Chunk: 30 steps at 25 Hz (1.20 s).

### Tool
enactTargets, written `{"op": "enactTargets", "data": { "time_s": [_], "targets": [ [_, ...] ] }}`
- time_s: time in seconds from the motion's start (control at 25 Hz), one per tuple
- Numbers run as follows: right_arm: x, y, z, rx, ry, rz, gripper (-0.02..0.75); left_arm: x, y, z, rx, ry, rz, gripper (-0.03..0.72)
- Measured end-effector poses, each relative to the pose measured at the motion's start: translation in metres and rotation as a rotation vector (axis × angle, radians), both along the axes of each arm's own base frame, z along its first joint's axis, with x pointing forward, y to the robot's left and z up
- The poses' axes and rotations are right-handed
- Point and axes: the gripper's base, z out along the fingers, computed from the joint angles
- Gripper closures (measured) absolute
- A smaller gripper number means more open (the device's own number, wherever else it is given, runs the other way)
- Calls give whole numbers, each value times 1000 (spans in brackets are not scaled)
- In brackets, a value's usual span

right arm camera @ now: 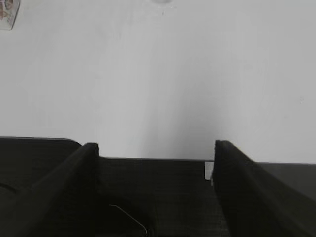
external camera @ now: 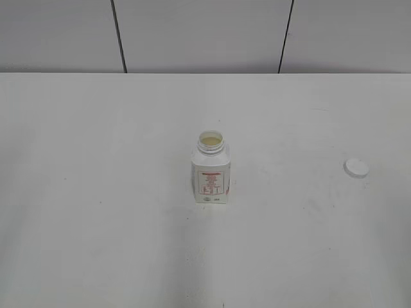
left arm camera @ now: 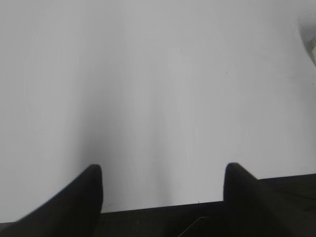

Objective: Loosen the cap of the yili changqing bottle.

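The yili changqing bottle [external camera: 210,170] stands upright in the middle of the white table, its neck open with pale contents showing. A sliver of it shows at the right edge of the left wrist view [left arm camera: 310,39] and at the top left corner of the right wrist view [right arm camera: 7,12]. The white cap [external camera: 356,167] lies flat on the table far to the right of the bottle; its edge shows at the top of the right wrist view [right arm camera: 161,1]. Neither arm appears in the exterior view. My left gripper [left arm camera: 163,170] is open and empty. My right gripper [right arm camera: 155,145] is open and empty.
The white table [external camera: 96,192] ends at a grey panelled wall [external camera: 205,32] at the back. Both wrist views show the table's near edge low in the picture, with dark space below it.
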Motion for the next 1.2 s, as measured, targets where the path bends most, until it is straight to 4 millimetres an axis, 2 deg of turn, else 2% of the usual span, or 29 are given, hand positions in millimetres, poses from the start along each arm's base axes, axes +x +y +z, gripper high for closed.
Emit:
{"op": "enactTargets", "data": {
  "time_s": [0.24, 0.44, 0.56, 0.84, 1.2],
  "targets": [
    [-19, -1, -1, -12, -139, 8, 174, -33, 5, -33, -7, -72, -16, 225],
    [-38, -2, -3, -11, -265, 9, 174, -61, 7, -39, -57, -222, -31, 228],
    [-40, -2, -3, -14, -279, 9, 174, -71, 4, -44, -103, -276, -54, 232],
    [-36, -3, -3, -25, -315, 11, 174, -61, 1, -45, -119, -372, -82, 236],
    [-31, -3, -5, -28, -343, 10, 174, -60, -1, -46, -120, -382, -98, 236]
  ]
}}
